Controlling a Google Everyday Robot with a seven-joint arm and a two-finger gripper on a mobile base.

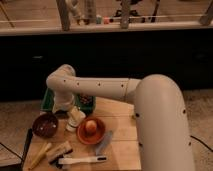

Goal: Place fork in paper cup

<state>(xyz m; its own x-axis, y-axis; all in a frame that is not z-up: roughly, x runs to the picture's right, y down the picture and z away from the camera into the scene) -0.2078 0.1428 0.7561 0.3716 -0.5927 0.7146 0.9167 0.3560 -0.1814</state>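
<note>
The small white paper cup [74, 120] stands on the wooden table [120, 131], between the dark brown bowl [45, 125] and the orange dish [91, 131]. My arm bends down from the right, and its gripper [66, 108] hangs at the cup's upper left, just above or touching its rim. I cannot make out a fork. A white-handled utensil [83, 160] lies at the front edge and a grey-blue utensil [104, 142] lies next to the orange dish.
An orange round thing [90, 127] sits in the orange dish. A green basket [70, 101] stands behind the gripper. A yellow utensil [40, 155], a tan block [58, 150] and a black stick [26, 145] lie front left. A dark counter runs behind.
</note>
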